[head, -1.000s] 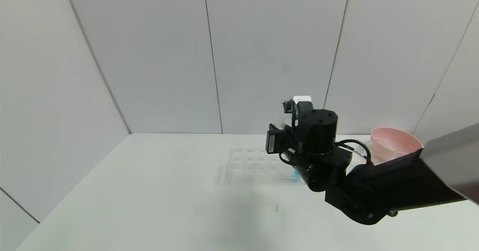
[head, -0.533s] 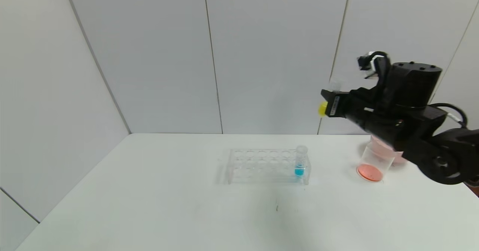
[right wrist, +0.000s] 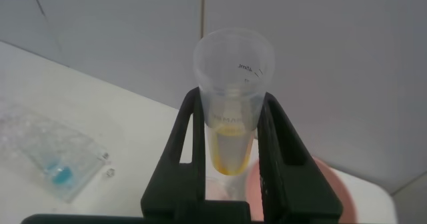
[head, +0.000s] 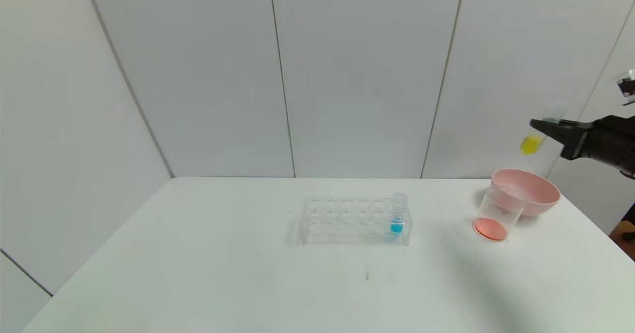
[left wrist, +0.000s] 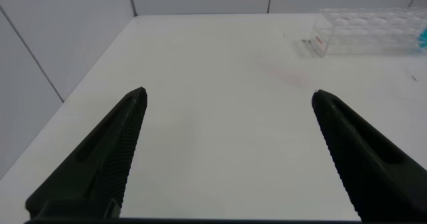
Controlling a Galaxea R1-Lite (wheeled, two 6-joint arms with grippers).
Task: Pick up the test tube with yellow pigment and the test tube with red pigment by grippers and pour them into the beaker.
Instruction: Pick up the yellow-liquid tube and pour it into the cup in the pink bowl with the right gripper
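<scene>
My right gripper (head: 541, 123) is shut on the test tube with yellow pigment (head: 531, 144) and holds it tilted, high above the pink bowl, at the right edge of the head view. In the right wrist view the tube (right wrist: 233, 57) stands between the shut fingers of that gripper (right wrist: 232, 103), with yellow liquid at its tip. The beaker (head: 496, 216) stands on the table in front of the bowl, with orange-red liquid at its bottom. The test tube with red pigment is out of view. My left gripper (left wrist: 228, 99) is open and empty over the table's left part.
A pink bowl (head: 527, 190) stands behind the beaker at the table's far right. A clear tube rack (head: 347, 220) at mid-table holds a blue-liquid tube (head: 397, 214) at its right end. The rack also shows in the left wrist view (left wrist: 370, 31).
My right arm has risen from the rack and swung right and up with the yellow tube. This uncovered the rack, the beaker and the bowl.
</scene>
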